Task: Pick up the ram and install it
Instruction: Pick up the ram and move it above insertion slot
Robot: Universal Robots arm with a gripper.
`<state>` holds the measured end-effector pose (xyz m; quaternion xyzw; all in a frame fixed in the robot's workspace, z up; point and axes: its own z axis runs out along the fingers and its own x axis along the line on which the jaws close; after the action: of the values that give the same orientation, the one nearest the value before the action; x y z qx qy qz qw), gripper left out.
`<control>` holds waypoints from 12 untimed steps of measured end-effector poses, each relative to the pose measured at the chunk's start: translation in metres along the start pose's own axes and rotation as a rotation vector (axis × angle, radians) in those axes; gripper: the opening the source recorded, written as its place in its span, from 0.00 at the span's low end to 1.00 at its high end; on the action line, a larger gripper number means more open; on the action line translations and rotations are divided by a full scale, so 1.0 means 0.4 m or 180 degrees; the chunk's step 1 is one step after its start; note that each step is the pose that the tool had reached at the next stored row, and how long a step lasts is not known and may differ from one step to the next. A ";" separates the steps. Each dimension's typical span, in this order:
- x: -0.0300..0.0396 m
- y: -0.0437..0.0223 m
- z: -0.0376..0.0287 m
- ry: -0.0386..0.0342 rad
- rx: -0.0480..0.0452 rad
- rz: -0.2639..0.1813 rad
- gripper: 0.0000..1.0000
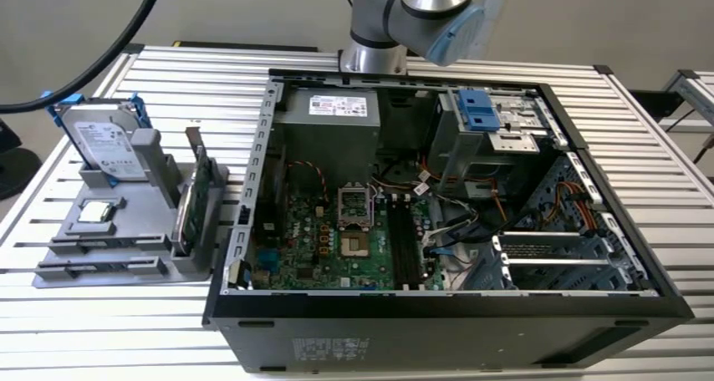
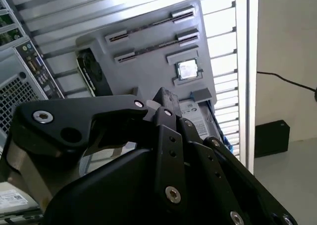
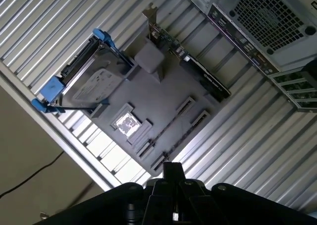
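My gripper [image 3: 172,171] hangs above the grey parts holder [image 3: 163,93], with its two black fingers pressed together and nothing between them. The second wrist view shows the same shut fingertips [image 2: 166,100] over the holder [image 2: 148,61]. The holder's long narrow slots [image 3: 190,106] each hold a thin ram stick. Long dark strips lie along the memory slots [image 1: 404,243] on the green motherboard [image 1: 323,239] inside the open computer case [image 1: 446,314]. The arm [image 1: 419,13] rises behind the case.
On the holder [image 1: 123,239] stand a silver hard drive with blue rails [image 1: 106,143], a green card with a metal bracket [image 1: 199,197] and a small square chip [image 1: 99,211]. The case's rear grille [image 3: 270,17] is beside the holder. The slatted table's edge [image 3: 59,131] is near.
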<state>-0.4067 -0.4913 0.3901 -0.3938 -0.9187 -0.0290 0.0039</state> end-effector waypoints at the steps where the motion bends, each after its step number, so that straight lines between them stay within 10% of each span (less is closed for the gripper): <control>1: 0.000 0.000 0.000 -0.0001 0.0000 0.0014 0.00; 12: 0.000 0.000 0.000 -0.0008 -0.0005 0.0158 0.00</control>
<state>-0.4067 -0.4913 0.3901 -0.4165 -0.9087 -0.0291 0.0032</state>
